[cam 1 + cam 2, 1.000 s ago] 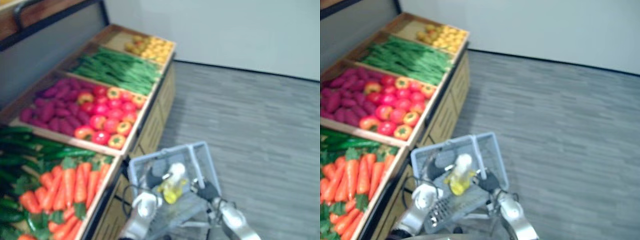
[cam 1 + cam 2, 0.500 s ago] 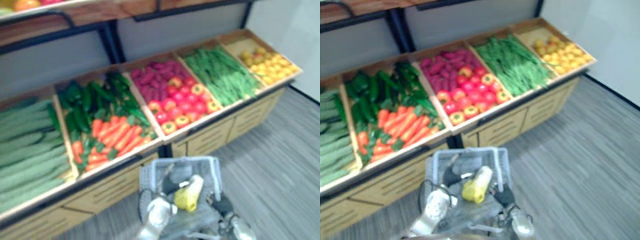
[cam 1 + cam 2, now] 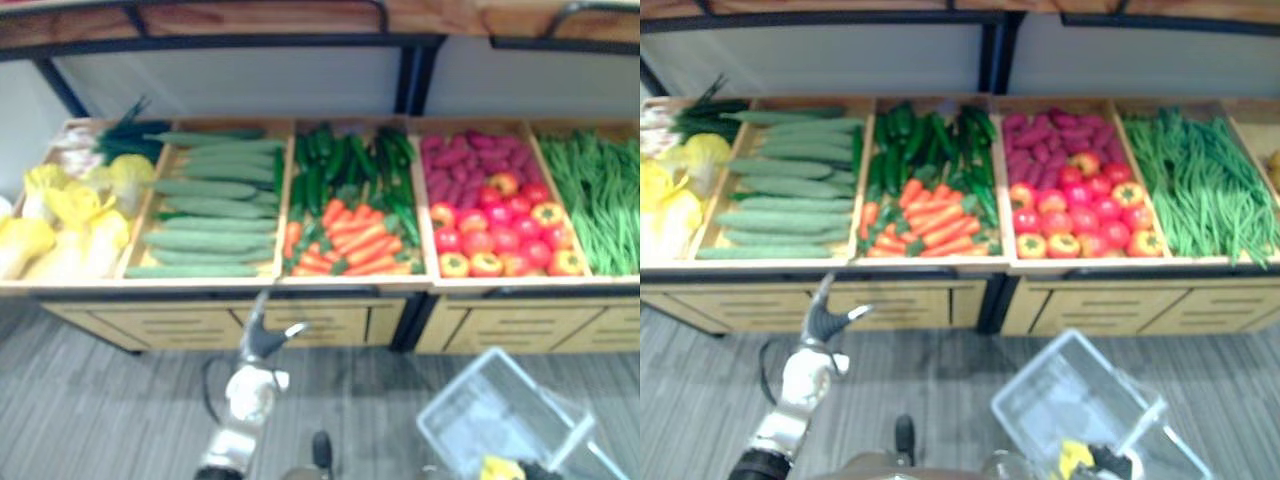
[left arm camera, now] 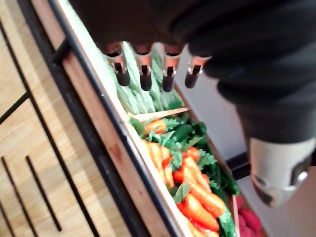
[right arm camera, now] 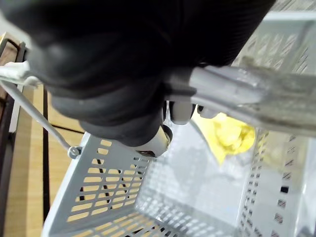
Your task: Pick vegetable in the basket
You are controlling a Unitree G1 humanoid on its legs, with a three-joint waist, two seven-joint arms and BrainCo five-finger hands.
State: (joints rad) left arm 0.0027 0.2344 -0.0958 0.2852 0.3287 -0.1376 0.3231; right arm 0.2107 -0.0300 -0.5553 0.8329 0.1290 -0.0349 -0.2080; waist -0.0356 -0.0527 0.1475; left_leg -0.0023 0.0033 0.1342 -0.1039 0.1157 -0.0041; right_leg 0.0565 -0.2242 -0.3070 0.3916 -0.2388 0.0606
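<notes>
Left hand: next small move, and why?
Probably reach the left hand forward toward the carrots: it is open, empty and short of them, while the right hand grips the basket by its handle.

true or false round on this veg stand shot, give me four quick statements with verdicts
1. The left hand is open and holds nothing. True.
2. The basket is empty. False: a yellow item lies in it.
3. The carrots share a bin with the green beans. False: the carrots lie with dark green vegetables, and the beans have their own bin further to the robot's right.
4. The right hand is curled round the basket's handle. True.
</notes>
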